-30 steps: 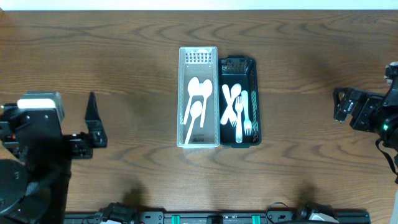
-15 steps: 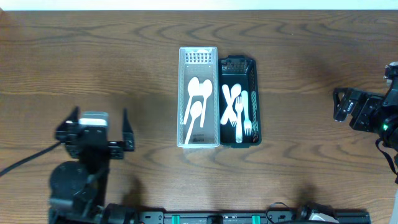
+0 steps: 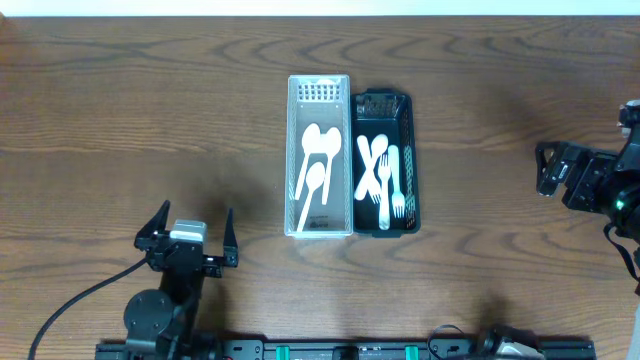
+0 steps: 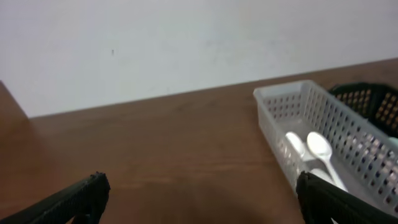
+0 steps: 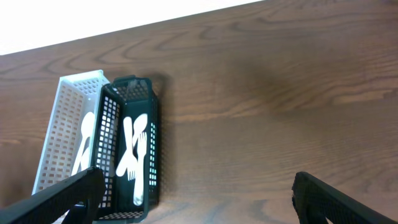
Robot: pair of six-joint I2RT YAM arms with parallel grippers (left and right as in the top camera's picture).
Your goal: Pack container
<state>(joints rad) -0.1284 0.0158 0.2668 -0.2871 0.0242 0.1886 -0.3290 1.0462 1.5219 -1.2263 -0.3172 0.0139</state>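
white basket (image 3: 319, 160) against black basket (image 3: 384, 165); left gripper (image 3: 194, 215), right gripper (image 3: 548, 168) far off

One white basket (image 3: 319, 95) and one black basket (image 3: 381, 102) stand side by side at the centre of the overhead frame, two in all. The white one holds three white spoons (image 3: 316, 178). The black one holds white forks (image 3: 393, 170); they overlap, so the count is unsure, but three seems likely, plus one white spoon. There are two grippers: the left gripper (image 3: 196, 211) at lower left and the right gripper (image 3: 542, 170) at the right edge.
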